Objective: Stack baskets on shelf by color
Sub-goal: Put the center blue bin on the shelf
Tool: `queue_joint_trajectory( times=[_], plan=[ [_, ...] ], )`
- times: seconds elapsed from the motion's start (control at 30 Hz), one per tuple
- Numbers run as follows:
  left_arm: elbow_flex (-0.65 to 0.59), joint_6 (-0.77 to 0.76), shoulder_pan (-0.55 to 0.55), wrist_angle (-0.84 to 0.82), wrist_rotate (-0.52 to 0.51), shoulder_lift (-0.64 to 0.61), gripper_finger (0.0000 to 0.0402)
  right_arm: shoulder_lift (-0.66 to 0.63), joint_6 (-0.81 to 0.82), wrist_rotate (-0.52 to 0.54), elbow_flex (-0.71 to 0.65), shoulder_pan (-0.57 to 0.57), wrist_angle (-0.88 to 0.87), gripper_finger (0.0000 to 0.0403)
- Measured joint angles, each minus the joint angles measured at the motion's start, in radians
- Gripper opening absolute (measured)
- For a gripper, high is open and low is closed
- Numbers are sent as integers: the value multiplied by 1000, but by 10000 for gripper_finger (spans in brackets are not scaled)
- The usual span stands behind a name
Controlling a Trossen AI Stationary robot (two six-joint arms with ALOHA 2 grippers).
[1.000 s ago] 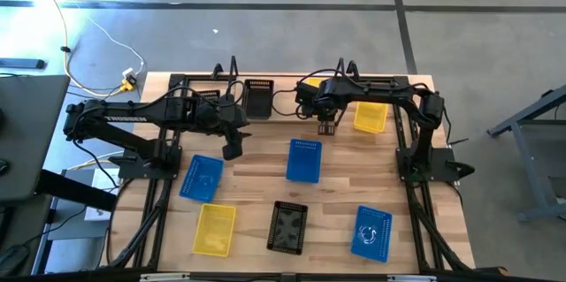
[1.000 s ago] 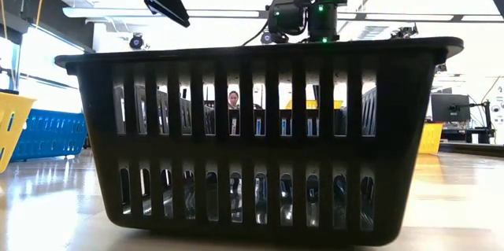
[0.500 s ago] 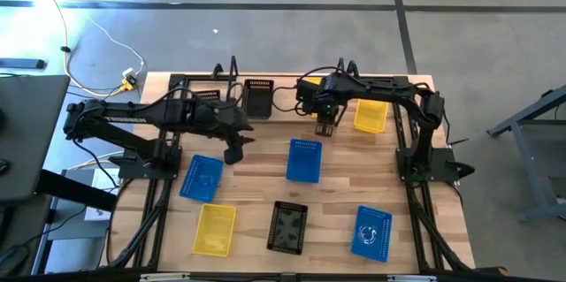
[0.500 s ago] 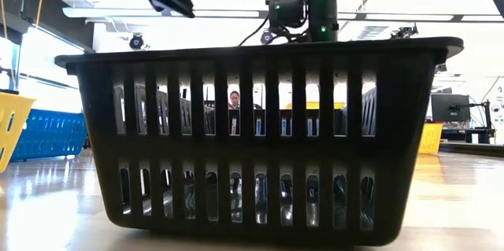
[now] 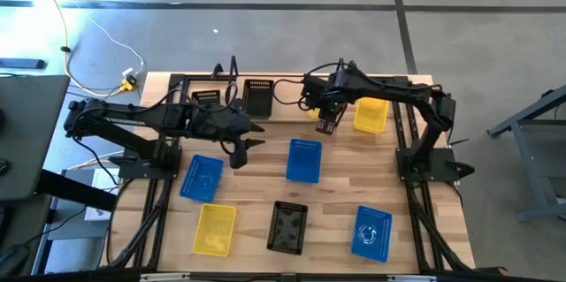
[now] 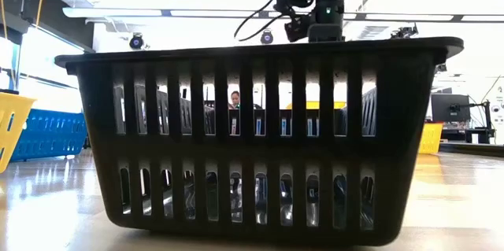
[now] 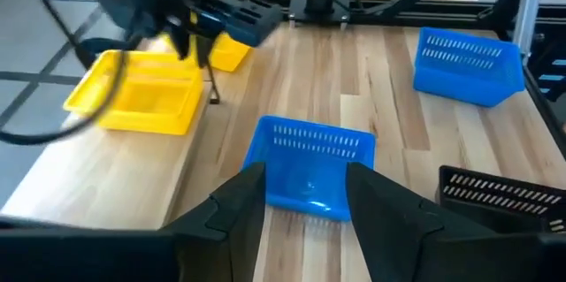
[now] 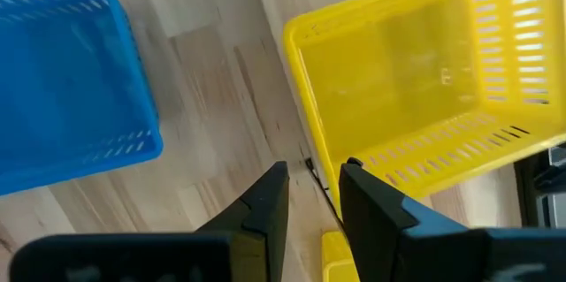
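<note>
The high view shows a blue basket [image 5: 303,160] mid-table, with blue [image 5: 201,178], yellow [image 5: 214,229], black [image 5: 287,226] and blue [image 5: 370,232] baskets nearer. A yellow basket [image 5: 370,114] and black baskets [image 5: 258,96] sit along the far edge, on the light shelf plank [image 7: 190,145]. My left gripper [image 5: 255,136] hovers open left of the middle blue basket [image 7: 309,154], pointing at it. My right gripper [image 5: 325,125] hangs open above the plank's edge, beside the yellow basket's corner [image 8: 305,154], touching nothing.
The black basket [image 6: 260,133] close to the near edge fills the low view. Black rod brackets [image 5: 232,68] stand at the far edge. A second yellow basket [image 7: 230,52] lies behind the right arm. Bare wood [image 5: 265,180] shows between the middle baskets.
Both grippers have risen. The left gripper has also shifted a little toward the table's right and turned to point at the middle blue basket. No basket has moved.
</note>
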Motion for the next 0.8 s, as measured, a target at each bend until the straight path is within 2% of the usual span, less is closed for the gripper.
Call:
queue_joint_trajectory(
  times=[0.1, 0.37, 0.53, 0.8],
  plan=[
    [-2, 1, -13, 23, 14, 33, 145, -30, 33, 0, 0, 3, 1, 90],
    [-1, 56, -58, 226, 17, 163, 145, -117, 174, 4, 0, 8, 61, 89],
    [-1, 110, -85, 355, 21, 263, 145, -160, 281, 75, 0, 8, 75, 89],
    [0, 121, -104, 394, 25, 388, 145, -197, 384, 97, 0, 8, 75, 89]
  ],
)
